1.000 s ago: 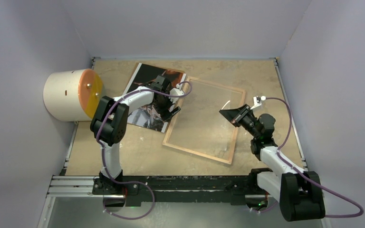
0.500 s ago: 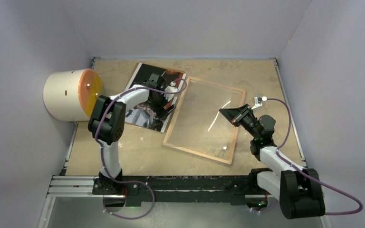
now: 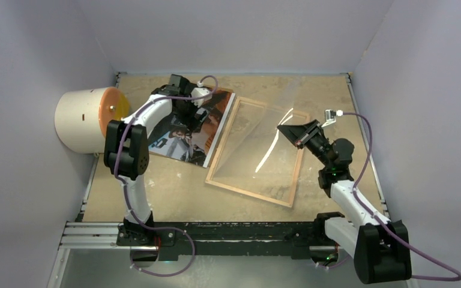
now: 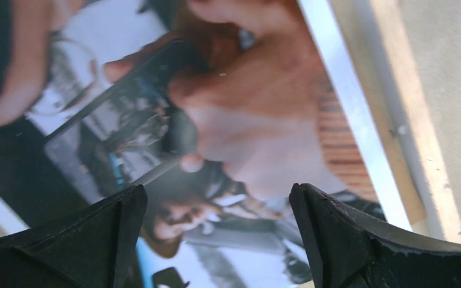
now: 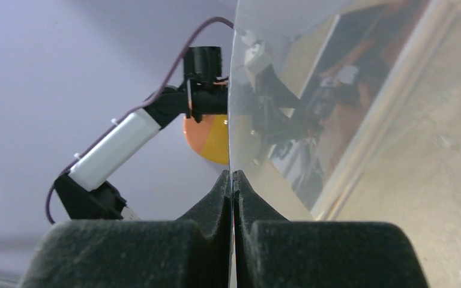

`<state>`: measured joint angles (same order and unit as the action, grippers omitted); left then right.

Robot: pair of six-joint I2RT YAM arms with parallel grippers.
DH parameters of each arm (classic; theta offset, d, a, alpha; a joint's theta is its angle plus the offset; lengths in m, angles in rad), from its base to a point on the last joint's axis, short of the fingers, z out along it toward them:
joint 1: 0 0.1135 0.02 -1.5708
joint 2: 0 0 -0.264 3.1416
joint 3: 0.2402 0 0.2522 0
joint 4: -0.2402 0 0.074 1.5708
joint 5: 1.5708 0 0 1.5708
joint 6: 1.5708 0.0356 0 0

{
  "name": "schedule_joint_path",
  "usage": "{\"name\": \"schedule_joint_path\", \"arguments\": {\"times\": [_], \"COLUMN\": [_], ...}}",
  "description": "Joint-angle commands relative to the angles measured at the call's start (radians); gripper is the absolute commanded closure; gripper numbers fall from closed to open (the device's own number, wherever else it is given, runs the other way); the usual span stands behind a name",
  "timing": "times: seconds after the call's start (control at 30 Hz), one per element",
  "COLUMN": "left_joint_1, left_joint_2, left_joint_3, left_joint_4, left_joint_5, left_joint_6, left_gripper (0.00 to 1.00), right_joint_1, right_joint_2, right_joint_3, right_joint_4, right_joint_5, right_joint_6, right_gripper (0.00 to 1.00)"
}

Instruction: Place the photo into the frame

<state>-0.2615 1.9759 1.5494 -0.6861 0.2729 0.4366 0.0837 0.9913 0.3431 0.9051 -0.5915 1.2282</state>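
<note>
Your left claw (image 3: pixel 193 113) is hovering over the middle of the photo (image 3: pixel 183 135), and its jaws are standing wide apart with nothing between them. In the left wrist view the two black fingers (image 4: pixel 96 240) are framing the print from just above, the claw (image 4: pixel 216 192) is not touching the paper, and the photo (image 4: pixel 246 120) is filling most of that view. The photo is lying picture side up on the table (image 3: pixel 336 96), in the far left part, with its right edge just beside the left rail of the frame (image 3: pixel 249 193). Whether the two are touching, you cannot tell. The frame is lying flat near the middle of the table, brown side up. Your right claw (image 3: pixel 289 132) is reaching in from the right, and its jaws are pinched together on the edge of the pane (image 3: pixel 268 153). The pane is tilting over the frame with its right side raised. In the right wrist view the claw (image 5: pixel 232 177) is gripping that thin clear sheet, and the pane (image 5: pixel 276 72) is showing nearly edge-on. A white drum (image 3: pixel 87 120) with an orange face is sitting at the left edge.
</note>
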Motion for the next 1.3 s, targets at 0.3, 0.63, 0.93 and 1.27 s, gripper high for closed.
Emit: {"name": "schedule_joint_path", "arguments": {"times": [0.3,0.63,0.93,1.27], "left_joint_1": [0.057,0.014,-0.048,-0.058], "left_joint_2": [-0.039,-0.009,0.034,0.069], "left_joint_3": [0.034,0.016,0.036,0.052], "left_joint_4": [0.05,0.035,0.045,0.051], "left_joint_5": [-0.073,-0.023,-0.027,-0.034], "left_joint_6": [-0.066,-0.04,-0.032,-0.027], "left_gripper": [0.01,0.01,0.01,0.01], "right_joint_1": [0.009,0.008,0.008,-0.019], "right_joint_2": [0.048,0.175,0.202,0.19], "right_joint_3": [0.084,-0.124,-0.166,-0.19], "right_joint_4": [0.001,0.027,-0.098,-0.139], "right_joint_5": [-0.023,0.176,0.223,0.256], "right_joint_6": [-0.047,-0.103,-0.152,-0.175], "right_gripper": [1.0,1.0,1.0,1.0]}}
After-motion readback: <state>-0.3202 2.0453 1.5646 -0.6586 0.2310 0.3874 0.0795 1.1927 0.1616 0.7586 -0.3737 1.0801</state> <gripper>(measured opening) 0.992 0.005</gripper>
